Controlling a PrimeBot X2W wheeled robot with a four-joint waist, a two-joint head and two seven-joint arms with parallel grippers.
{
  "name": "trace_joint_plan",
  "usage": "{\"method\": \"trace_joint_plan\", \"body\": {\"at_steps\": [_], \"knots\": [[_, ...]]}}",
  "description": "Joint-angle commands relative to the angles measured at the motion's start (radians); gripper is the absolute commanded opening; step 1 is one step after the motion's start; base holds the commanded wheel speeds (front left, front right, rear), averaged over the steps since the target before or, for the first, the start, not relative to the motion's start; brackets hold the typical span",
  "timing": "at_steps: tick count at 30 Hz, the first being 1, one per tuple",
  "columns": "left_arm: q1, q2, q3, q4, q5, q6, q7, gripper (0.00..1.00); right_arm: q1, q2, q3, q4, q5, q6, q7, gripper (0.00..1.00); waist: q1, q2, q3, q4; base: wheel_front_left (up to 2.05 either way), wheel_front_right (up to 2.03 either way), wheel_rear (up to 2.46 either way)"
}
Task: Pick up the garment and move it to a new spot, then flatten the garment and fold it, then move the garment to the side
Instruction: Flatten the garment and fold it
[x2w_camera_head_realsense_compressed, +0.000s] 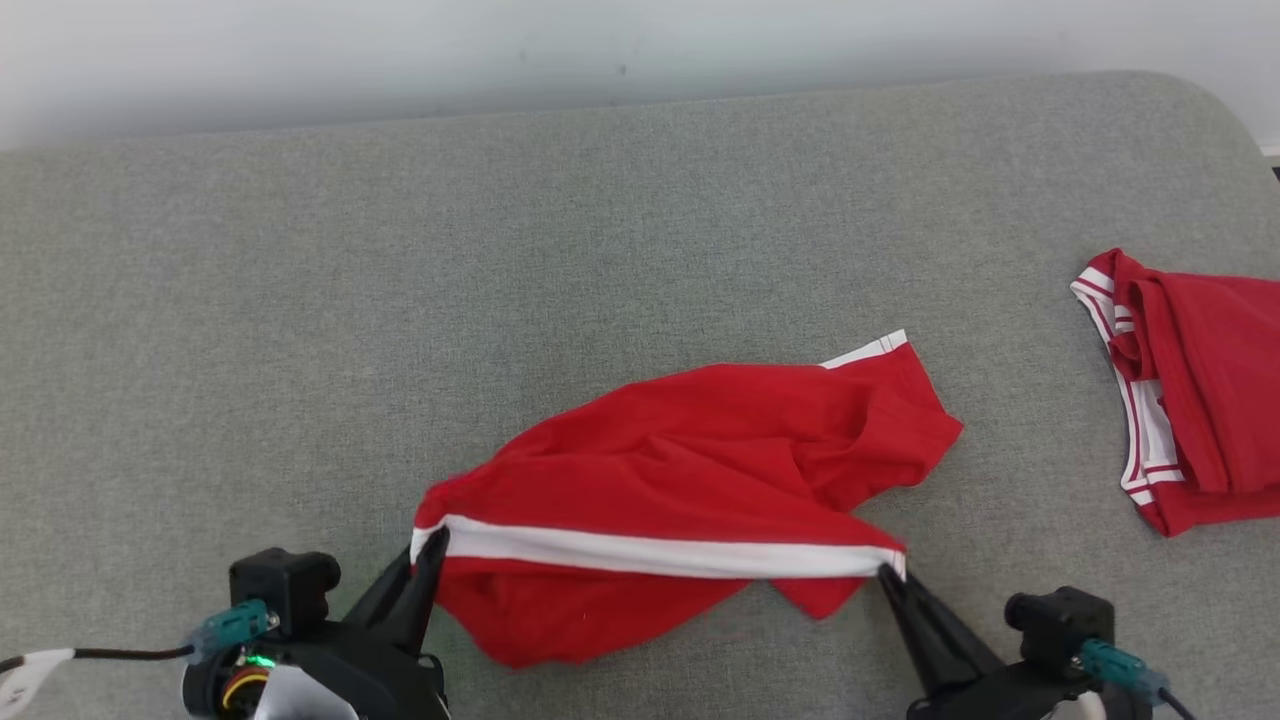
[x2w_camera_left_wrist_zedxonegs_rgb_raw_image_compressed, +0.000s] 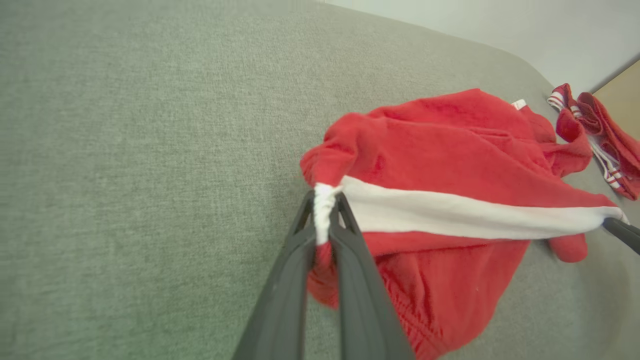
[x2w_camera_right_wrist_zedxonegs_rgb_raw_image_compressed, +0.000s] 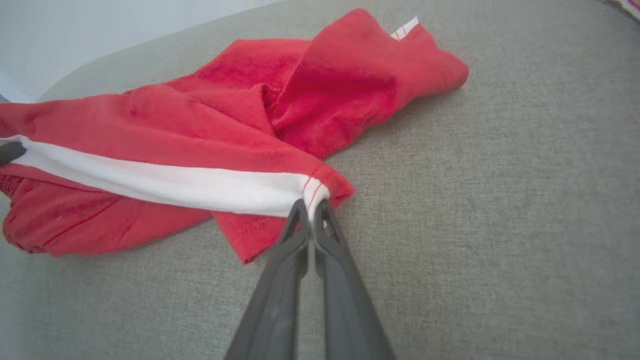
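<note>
The garment (x2w_camera_head_realsense_compressed: 700, 450) is red with a white band and lies crumpled on the grey cushion near its front. The white band (x2w_camera_head_realsense_compressed: 660, 552) is stretched taut between both grippers. My left gripper (x2w_camera_head_realsense_compressed: 432, 545) is shut on the band's left end; the left wrist view shows my fingers (x2w_camera_left_wrist_zedxonegs_rgb_raw_image_compressed: 350, 235) pinching bunched white cloth of the garment (x2w_camera_left_wrist_zedxonegs_rgb_raw_image_compressed: 450, 165). My right gripper (x2w_camera_head_realsense_compressed: 890, 578) is shut on the band's right end, and in the right wrist view the fingertips (x2w_camera_right_wrist_zedxonegs_rgb_raw_image_compressed: 300, 215) clamp the garment's (x2w_camera_right_wrist_zedxonegs_rgb_raw_image_compressed: 325, 95) hem corner.
A second red garment (x2w_camera_head_realsense_compressed: 1200, 390) with white stripes lies folded at the cushion's right edge. The grey cushion (x2w_camera_head_realsense_compressed: 500, 250) stretches wide to the left and back, ending at a pale wall (x2w_camera_head_realsense_compressed: 500, 50).
</note>
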Motion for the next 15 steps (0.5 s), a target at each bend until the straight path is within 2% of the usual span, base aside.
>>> {"method": "trace_joint_plan", "body": {"at_steps": [1, 8, 15], "knots": [[-0.017, 0.005, 0.011, -0.019, -0.001, 0.007, -0.015, 0.00, -0.013, -0.010, -0.010, -0.024, -0.008, -0.001, -0.015, 0.00, 0.0000, -0.0001, -0.002, 0.000, 0.00, 0.00, 0.00], [-0.042, 0.023, 0.050, -0.105, 0.011, 0.020, -0.045, 0.00, -0.056, -0.034, -0.041, -0.142, -0.042, -0.001, -0.038, 0.00, 0.0000, -0.0001, -0.019, -0.003, 0.00, 0.00, 0.00], [-0.101, 0.032, 0.085, -0.218, 0.015, 0.026, -0.064, 0.00, -0.173, -0.062, -0.075, -0.261, -0.085, -0.001, -0.053, 0.00, 0.0000, -0.0001, -0.043, -0.003, 0.00, 0.00, 0.00]]}}
